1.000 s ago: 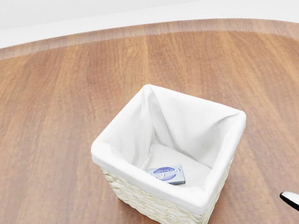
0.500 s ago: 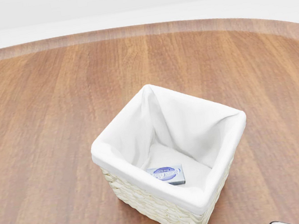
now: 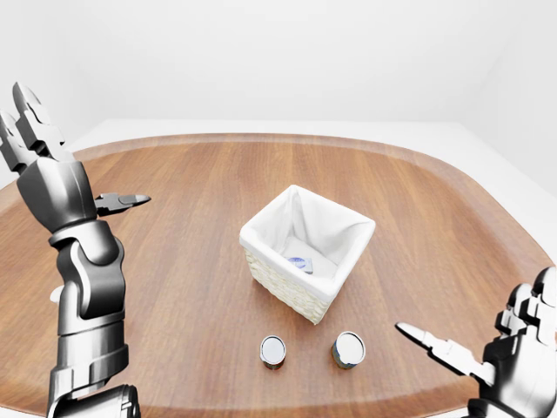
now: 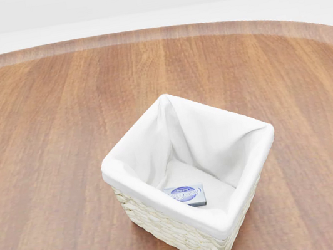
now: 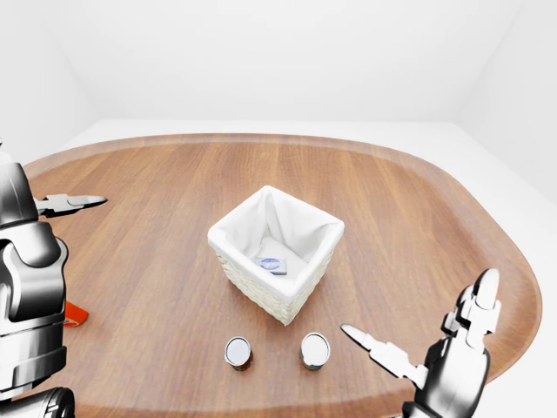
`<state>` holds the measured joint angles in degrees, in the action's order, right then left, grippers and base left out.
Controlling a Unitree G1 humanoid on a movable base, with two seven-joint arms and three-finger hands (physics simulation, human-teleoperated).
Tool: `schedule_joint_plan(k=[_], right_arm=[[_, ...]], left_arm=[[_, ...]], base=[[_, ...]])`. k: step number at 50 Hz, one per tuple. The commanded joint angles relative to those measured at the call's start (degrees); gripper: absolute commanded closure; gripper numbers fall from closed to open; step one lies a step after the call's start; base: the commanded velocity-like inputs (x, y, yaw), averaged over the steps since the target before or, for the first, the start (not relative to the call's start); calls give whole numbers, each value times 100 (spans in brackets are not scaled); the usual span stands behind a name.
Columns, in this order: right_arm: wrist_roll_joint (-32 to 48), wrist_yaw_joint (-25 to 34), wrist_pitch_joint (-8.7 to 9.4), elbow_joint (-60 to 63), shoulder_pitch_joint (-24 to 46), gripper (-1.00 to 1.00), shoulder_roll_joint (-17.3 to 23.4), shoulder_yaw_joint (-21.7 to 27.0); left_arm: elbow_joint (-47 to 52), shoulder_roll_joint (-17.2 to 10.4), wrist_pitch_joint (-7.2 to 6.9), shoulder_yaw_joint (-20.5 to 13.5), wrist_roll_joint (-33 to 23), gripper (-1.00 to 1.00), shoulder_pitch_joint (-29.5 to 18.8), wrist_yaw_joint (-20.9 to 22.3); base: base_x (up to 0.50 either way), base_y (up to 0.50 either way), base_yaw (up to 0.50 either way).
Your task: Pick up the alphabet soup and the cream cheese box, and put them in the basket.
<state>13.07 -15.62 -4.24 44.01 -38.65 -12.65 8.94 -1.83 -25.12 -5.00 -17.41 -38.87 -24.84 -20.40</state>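
Note:
A wicker basket [image 4: 118,171] with a white cloth liner stands mid-table. The cream cheese box [image 4: 186,195] lies flat on its bottom. Two upright cans [image 3: 273,350] [image 3: 349,348] stand side by side on the wood just below the basket in the left-eye view; I cannot tell which one is the alphabet soup. My left hand [image 3: 78,161] is raised high at the left, open and holding nothing, far from the basket. My right hand [image 5: 418,318] hovers low at the bottom right, open with fingers spread, to the right of the cans and apart from them.
The round-cornered wooden table [image 3: 418,200] has a raised rim, with white floor beyond it. A small red-orange object [image 5: 75,315] shows at the left in the right-eye view, partly hidden behind my left arm.
In the head view my right hand's fingertip has sunk out of the bottom right corner. The basket and the box inside it have not moved.

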Motion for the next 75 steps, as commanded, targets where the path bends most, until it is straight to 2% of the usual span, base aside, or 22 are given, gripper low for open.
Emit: schedule_joint_plan(k=[1, 16, 22, 27, 32, 43, 53, 55, 58, 60, 75], right_arm=[[27, 100, 5, 37, 0, -100, -78, 60], [46, 161, -10, 36, 14, -100, -137, 95], [26, 134, -76, -104, -158, -100, -134, -70], [-2, 126, -76, -225, -438, -100, 72, -413], [105, -144, -76, -383, -586, -100, 369, -733], [42, -651, -76, -911, -720, -100, 977, -1160], [-289, -801, -76, -1241, -786, -100, 1480, -1562], [-313, -955, -76, -1496, -732, -100, 1499, -1609], [164, -1115, -76, -1697, -704, -100, 1520, -1592], [109, -1027, -76, -1864, -683, -100, 1621, -1679], [492, -1438, -76, -2641, -421, -100, 1881, -2027]], left_arm=[[8, 1, 0, -2, 0, -100, 2, 7], [8, 1, 0, -2, 0, -100, 1, 7], [48, 1, 0, -9, 10, -100, -2, 21], [-13, -7, 0, -2, 22, -100, -16, -12], [-26, -6, 0, 0, 26, -100, -18, -22], [22, -6, 0, -8, 38, -100, 0, 21], [24, -9, 0, -19, 78, -100, 5, 66], [106, -11, 0, -27, 79, -100, 22, 129], [71, -9, 0, -25, 77, -100, 12, 115], [33, -6, 0, -23, 85, -100, 6, 91], [111, -2, 0, -30, 85, -100, 21, 149]], base=[[0, 0, 0], [0, 0, 0], [0, 0, 0], [0, 0, 0], [0, 0, 0], [0, 0, 0], [0, 0, 0], [0, 0, 0], [0, 0, 0], [0, 0, 0], [0, 0, 0]])
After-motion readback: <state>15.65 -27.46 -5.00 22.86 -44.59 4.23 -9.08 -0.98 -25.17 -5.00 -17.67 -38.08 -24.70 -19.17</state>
